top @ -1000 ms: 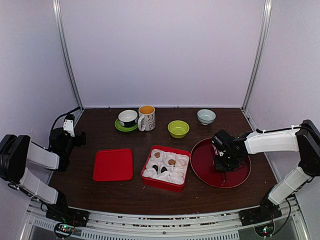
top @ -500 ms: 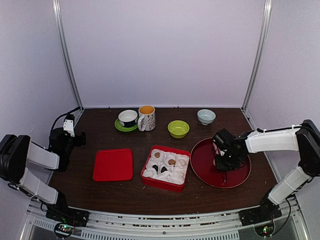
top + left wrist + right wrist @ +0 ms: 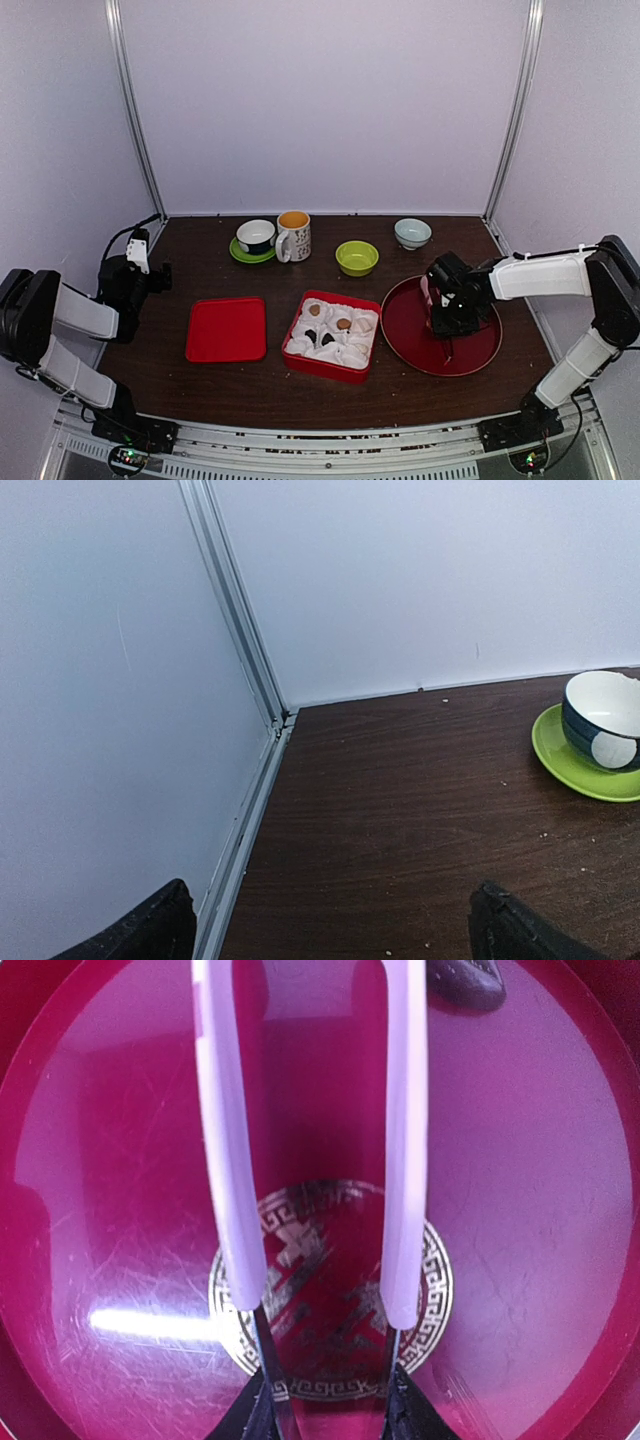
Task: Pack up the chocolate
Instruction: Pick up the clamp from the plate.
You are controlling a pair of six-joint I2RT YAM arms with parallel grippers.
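Found the left hand (image 3: 148, 272) released, fingers spread wide, near the left edge of the dark wooden bench (image 3: 270, 390). Saw tiny brown and tan chocolates (image 3: 343, 323) in white paper cups inside the square red box (image 3: 325, 372) by the front edge. Noted the right hand (image 3: 325, 1415) clenched on pink-handled tongs (image 3: 225, 1160) over the round red plate (image 3: 405, 330) toward the right edge, one dark chocolate (image 3: 465, 980) lying just beside them.

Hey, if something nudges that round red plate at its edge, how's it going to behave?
The round red plate will probably slide rather than tip: it sits flat and shallow on the smooth table. It looks stiff, and its glossy face, mirroring a light streak in the right wrist view, suggests small things would skid across it.
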